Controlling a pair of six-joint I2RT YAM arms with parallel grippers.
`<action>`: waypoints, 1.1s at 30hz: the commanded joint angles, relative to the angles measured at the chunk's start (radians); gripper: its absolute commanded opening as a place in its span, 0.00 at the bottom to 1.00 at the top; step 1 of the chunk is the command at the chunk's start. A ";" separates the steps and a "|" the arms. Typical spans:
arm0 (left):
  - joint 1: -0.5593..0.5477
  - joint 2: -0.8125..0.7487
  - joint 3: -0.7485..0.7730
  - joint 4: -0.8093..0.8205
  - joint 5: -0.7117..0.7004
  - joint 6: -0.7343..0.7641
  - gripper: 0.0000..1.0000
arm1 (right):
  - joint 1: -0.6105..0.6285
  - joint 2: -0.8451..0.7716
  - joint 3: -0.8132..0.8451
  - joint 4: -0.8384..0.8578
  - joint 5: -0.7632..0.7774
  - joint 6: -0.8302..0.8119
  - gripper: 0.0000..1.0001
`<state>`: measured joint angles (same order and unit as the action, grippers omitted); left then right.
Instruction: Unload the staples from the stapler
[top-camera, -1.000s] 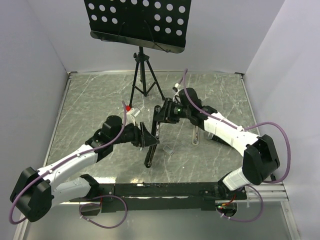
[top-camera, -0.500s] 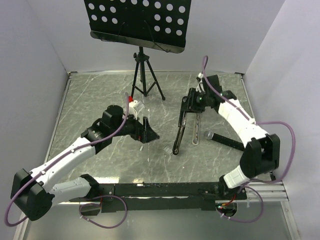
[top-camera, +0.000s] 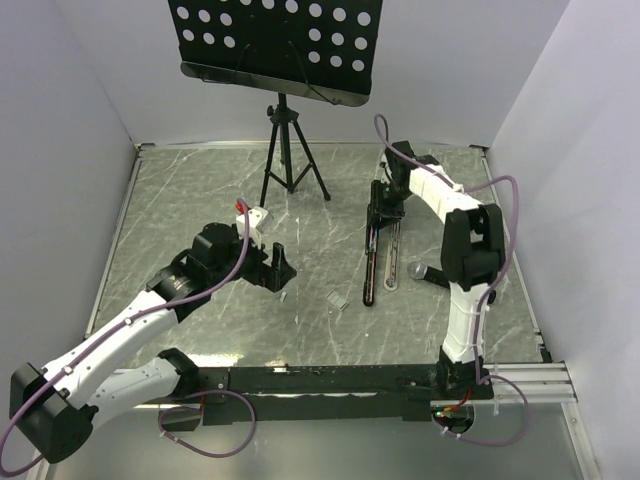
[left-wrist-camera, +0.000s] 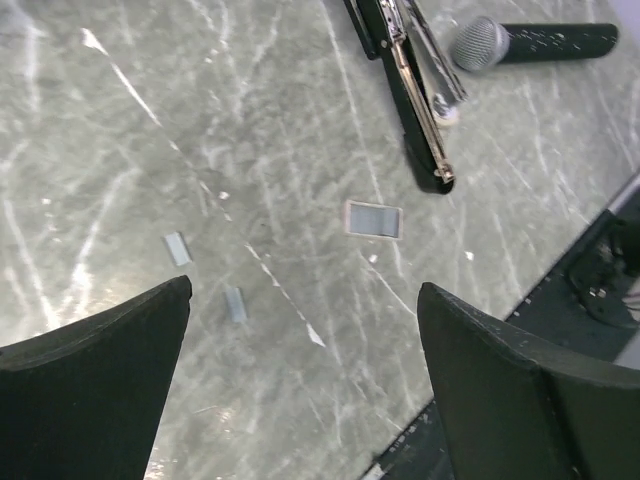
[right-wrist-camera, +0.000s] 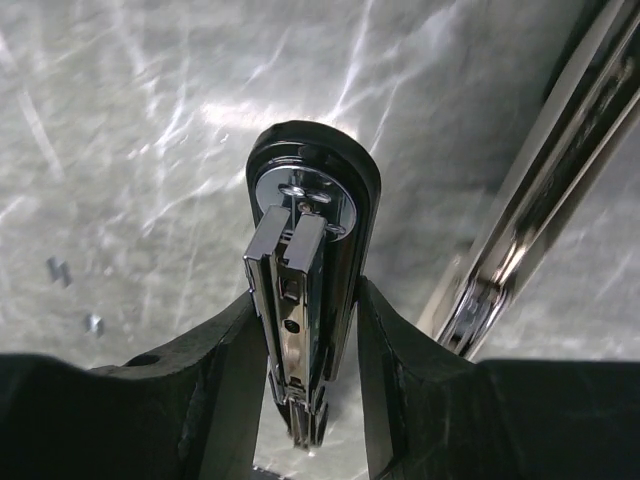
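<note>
The stapler (top-camera: 371, 262) is a long black bar held opened out with its far end off the table, its silvery channel (top-camera: 392, 255) alongside it. My right gripper (top-camera: 385, 200) is shut on its far end. In the right wrist view the stapler (right-wrist-camera: 312, 250) stands between the fingers (right-wrist-camera: 405, 390) of the right gripper (right-wrist-camera: 305, 290). The staples (top-camera: 338, 298), a small pale block, lie flat on the table left of the stapler's near tip, touched by neither gripper. My left gripper (top-camera: 278, 265) hangs open and empty further left. The left wrist view holds the staples (left-wrist-camera: 373, 219), the stapler (left-wrist-camera: 405, 95) and the open left gripper (left-wrist-camera: 305, 290).
A microphone (top-camera: 430, 272) lies just right of the stapler, also seen as the microphone (left-wrist-camera: 530, 42) from the left wrist. A music stand's tripod (top-camera: 290, 170) stands at the back centre. Small staple bits (left-wrist-camera: 176, 248) lie near the left gripper. Walls close both sides.
My right gripper has carried the stapler rightward and toward the back, away from the staples. My left gripper has drawn back to the left and opened wide.
</note>
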<state>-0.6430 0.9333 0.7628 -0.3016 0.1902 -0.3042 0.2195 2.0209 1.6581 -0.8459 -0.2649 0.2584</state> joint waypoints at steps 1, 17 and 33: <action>-0.003 -0.028 0.001 0.036 -0.078 0.042 0.99 | -0.017 0.061 0.144 -0.064 0.044 -0.015 0.00; -0.001 -0.028 0.009 0.044 -0.118 0.054 0.99 | -0.054 0.300 0.365 -0.070 0.049 -0.015 0.23; 0.005 -0.110 -0.005 0.027 -0.359 0.027 1.00 | -0.020 -0.106 0.004 0.077 0.029 -0.022 0.49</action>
<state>-0.6430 0.8574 0.7567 -0.2974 -0.0765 -0.2707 0.1757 2.1345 1.8214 -0.8589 -0.2268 0.2451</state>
